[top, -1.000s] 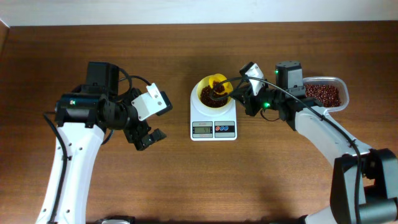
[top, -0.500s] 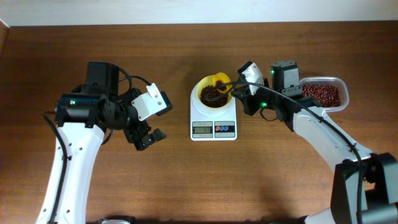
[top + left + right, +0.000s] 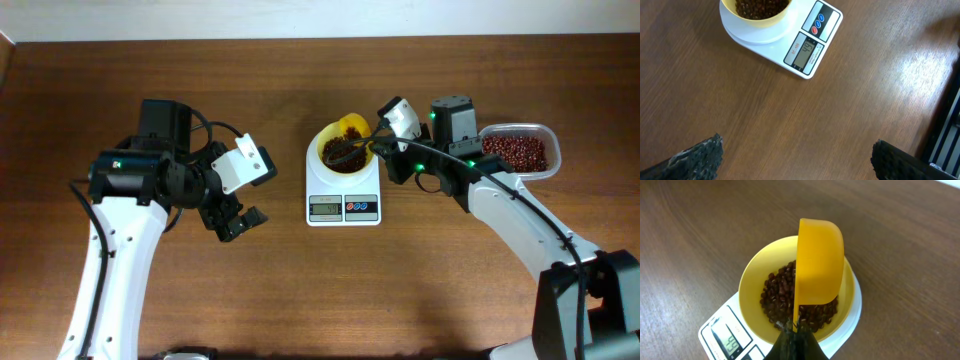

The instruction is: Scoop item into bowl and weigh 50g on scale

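The pale-yellow bowl (image 3: 343, 150) holds dark red-brown beans (image 3: 785, 297) and stands on the white scale (image 3: 343, 196). The scale's display (image 3: 803, 50) reads about 49. My right gripper (image 3: 796, 339) is shut on the handle of a yellow measuring scoop (image 3: 820, 262), which is tipped on its side over the bowl. In the overhead view that gripper (image 3: 385, 152) is at the bowl's right rim. My left gripper (image 3: 238, 222) is open and empty over bare table, left of the scale; its fingertips (image 3: 800, 157) frame the wood.
A clear plastic container (image 3: 520, 152) with more beans stands at the right, behind my right arm. The table's far edge runs along the top of the overhead view.
My right gripper has turned slightly, and the scoop has tilted further over the bowl. The left arm has not moved.
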Robot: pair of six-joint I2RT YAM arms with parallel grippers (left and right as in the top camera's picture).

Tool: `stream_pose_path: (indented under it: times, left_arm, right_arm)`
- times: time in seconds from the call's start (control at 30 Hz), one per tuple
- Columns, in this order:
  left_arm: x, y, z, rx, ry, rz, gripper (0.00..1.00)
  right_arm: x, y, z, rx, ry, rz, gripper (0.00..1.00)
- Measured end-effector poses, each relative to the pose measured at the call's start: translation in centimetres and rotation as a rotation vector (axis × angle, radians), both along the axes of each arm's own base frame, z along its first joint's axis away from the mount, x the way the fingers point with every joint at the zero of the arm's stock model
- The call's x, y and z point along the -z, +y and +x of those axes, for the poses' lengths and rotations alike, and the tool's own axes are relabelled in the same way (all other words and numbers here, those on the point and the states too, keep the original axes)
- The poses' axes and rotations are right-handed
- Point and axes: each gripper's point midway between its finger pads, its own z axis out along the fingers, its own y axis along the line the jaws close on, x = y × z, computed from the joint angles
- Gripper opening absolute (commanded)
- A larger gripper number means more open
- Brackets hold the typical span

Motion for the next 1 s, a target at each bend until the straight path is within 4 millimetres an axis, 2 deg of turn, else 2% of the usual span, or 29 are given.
stream_pose_path:
  times: [0.83,1.0]
  left_arm:
    - [0.00,-0.01,0.00,0.000,0.000,0.000,0.99]
    - [0.00,0.00,0.01,0.000,0.000,0.000,0.99]
  right_arm:
    - [-0.11,-0.10,0.26,0.008,-0.012,-0.005,0.04]
    - [-0.47,0.62,-0.32,0.029,0.072,0.086,0.04]
